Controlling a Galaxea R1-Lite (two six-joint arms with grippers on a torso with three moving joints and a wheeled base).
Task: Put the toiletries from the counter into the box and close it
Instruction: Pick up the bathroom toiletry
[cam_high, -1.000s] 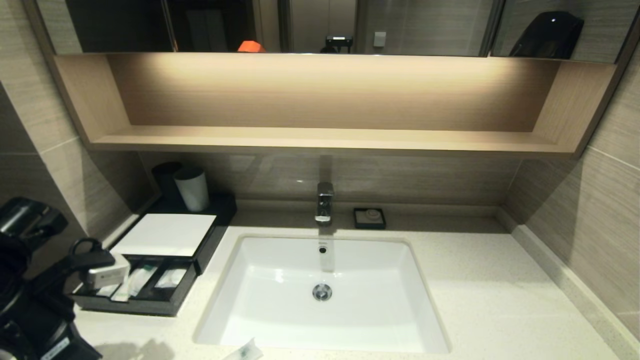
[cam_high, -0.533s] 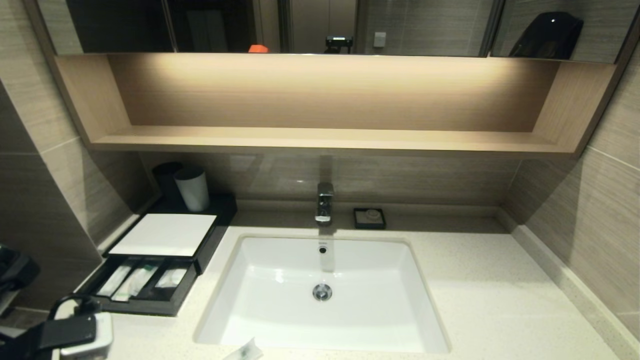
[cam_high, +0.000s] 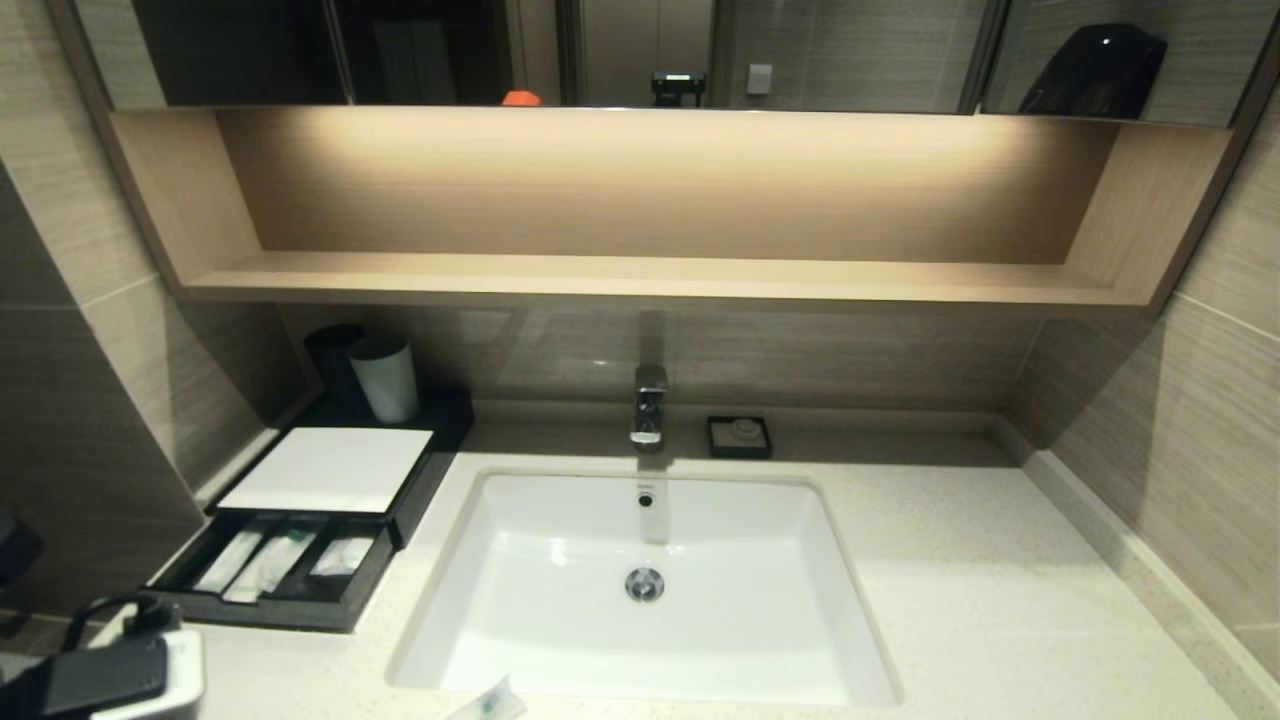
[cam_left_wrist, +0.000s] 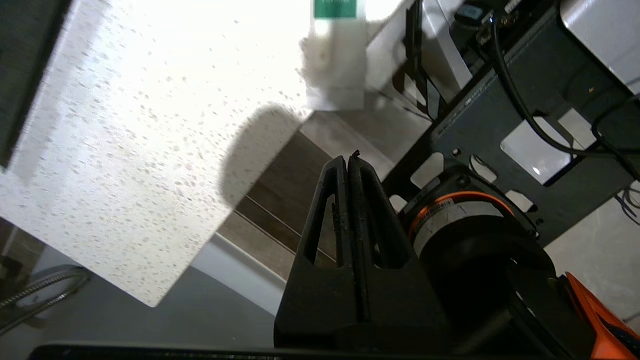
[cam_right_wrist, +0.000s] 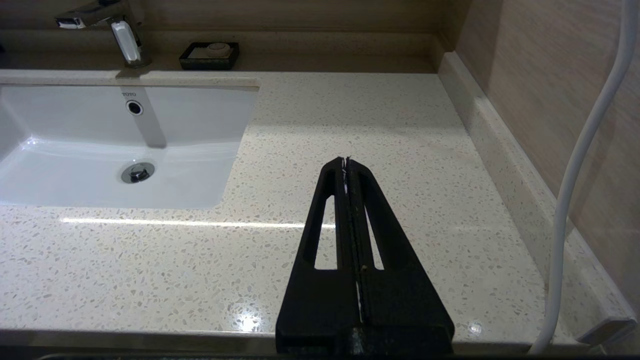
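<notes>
The low black box with its flat white top panel sits at the left of the cream speckled stone counter, its front drawer pulled out so packets can drop in. Three slim translucent plastic-wrapped packets lie in its compartments; another packet lies on the counter's near edge. The left tool, fingers pressed together and empty, hangs off the counter's front edge. The right tool, also pressed together, is parked over bare counter.
</notes>
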